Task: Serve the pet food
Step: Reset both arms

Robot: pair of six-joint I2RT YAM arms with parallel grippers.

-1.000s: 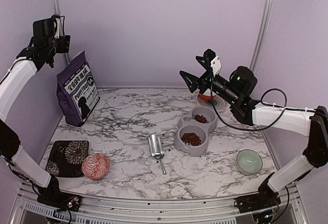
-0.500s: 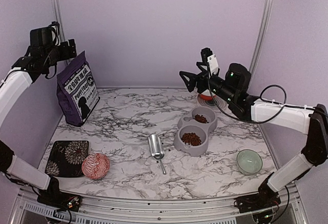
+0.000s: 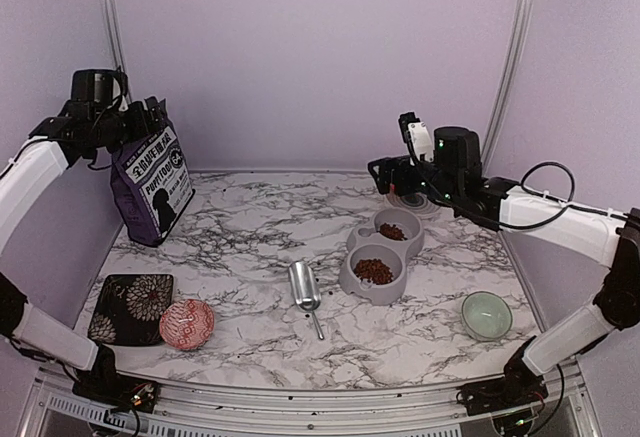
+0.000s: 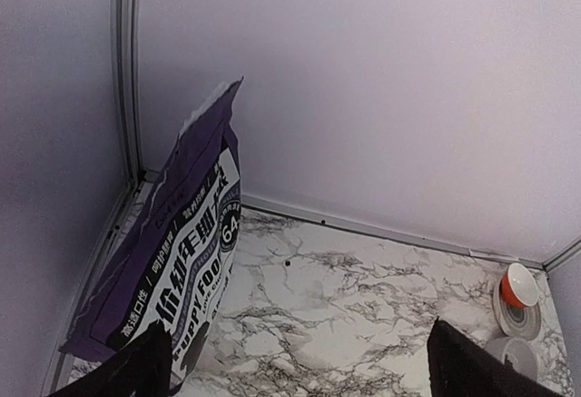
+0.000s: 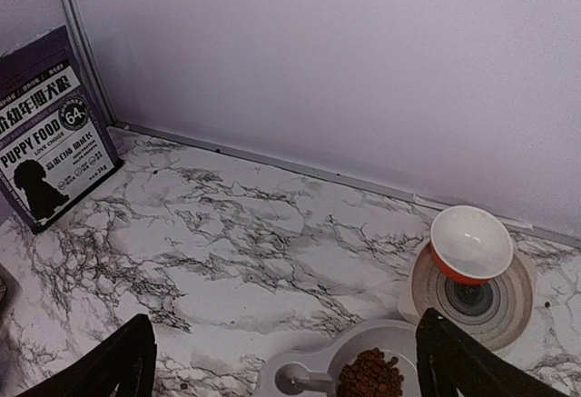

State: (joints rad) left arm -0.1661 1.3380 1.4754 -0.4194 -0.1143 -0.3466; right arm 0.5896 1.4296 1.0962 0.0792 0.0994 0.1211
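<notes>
Filling both wells of the grey double feeder [image 3: 352, 279] on the right half of the marble surface [image 3: 250, 237], the pet food [image 3: 374, 271] lies in two brown heaps, and neither arm touches it. The left jaws hang released and empty, high beside the torn top of the purple bag [image 3: 152, 175] at the back left. The right jaws, also spread wide and empty, hover near an orange bowl [image 5: 467, 243] on its ringed saucer [image 5: 472, 302]. A metal scoop [image 3: 304, 287] lies just left of the feeder.
</notes>
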